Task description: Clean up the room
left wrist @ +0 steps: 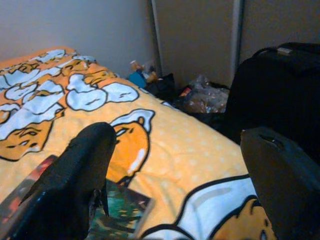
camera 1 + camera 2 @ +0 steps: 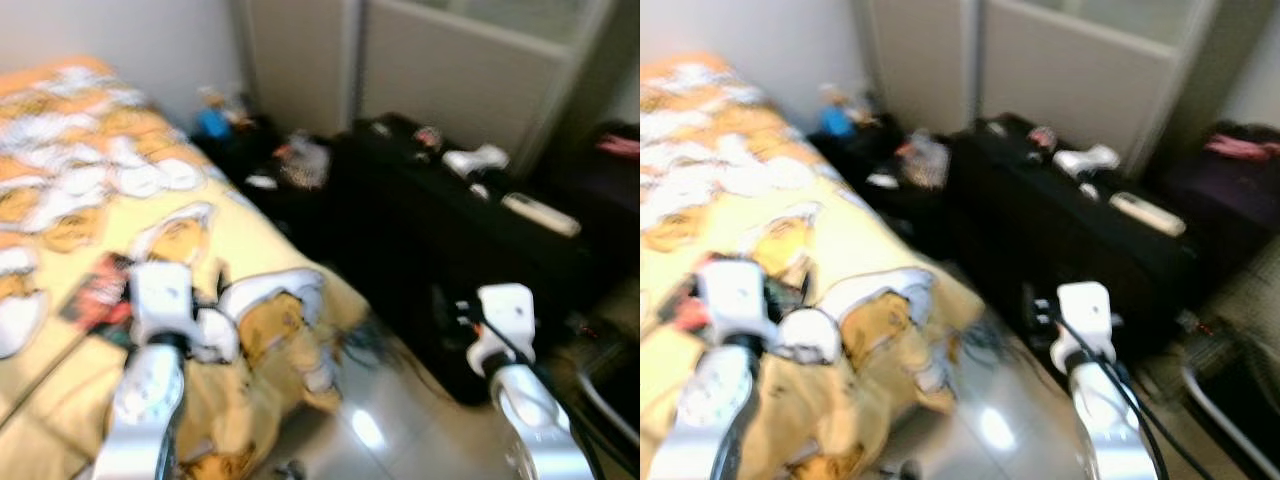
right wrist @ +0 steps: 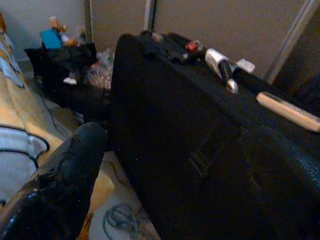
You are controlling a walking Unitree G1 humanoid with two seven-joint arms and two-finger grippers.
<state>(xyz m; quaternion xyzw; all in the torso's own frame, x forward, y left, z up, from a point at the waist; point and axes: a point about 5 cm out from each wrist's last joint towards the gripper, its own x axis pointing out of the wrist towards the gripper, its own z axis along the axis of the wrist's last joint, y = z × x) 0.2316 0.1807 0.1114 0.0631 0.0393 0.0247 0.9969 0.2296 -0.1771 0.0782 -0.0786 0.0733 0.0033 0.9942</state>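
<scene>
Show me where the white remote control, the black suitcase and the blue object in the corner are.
white remote control (image 3: 287, 111), right wrist view, middle of its body
black suitcase (image 3: 170, 130), right wrist view, its front face
blue object (image 1: 137, 79), left wrist view, its centre

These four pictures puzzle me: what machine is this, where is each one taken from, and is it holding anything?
It is a walking household robot with two silver arms. Two pictures come from cameras in its head, looking down at a bed and a black suitcase. The other two come from cameras on its wrists, looking along each gripper's black fingers. The left gripper hangs open over the bed, near some booklets. The right gripper is open beside the suitcase, which has a remote on top. Neither holds anything. Clutter lies by the wall.
</scene>
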